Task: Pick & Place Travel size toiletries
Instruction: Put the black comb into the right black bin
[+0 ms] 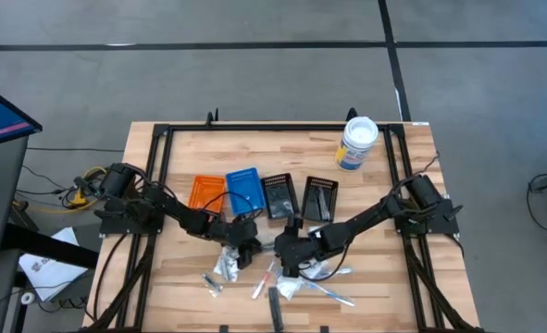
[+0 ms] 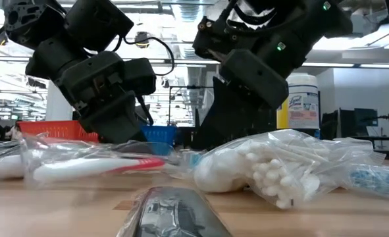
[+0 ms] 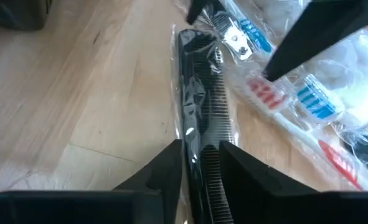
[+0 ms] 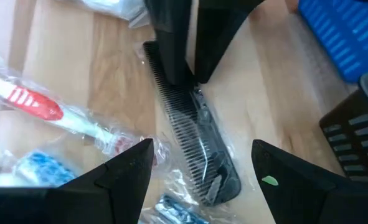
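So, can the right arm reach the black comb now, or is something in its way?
Probably not cleanly. The left fingers are already astride one end of the comb. The right gripper is open over the other end, so the free half looks reachable, but the two arms would crowd.

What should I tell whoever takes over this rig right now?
Left gripper: closing on the wrapped black comb, fingers either side of it; comb on the table, not lifted.
Right gripper: open, empty, hovering over the same comb's other end.
Toiletries: toothbrushes, cotton swabs bag and other packets piled at the table's front middle.
Bins: orange, blue and two black sit behind the pile; the orange and blue are empty, the black ones hold a few items.
Done: a few packets in the black bins.
Left: lift the comb, bin it, then clear the pile.
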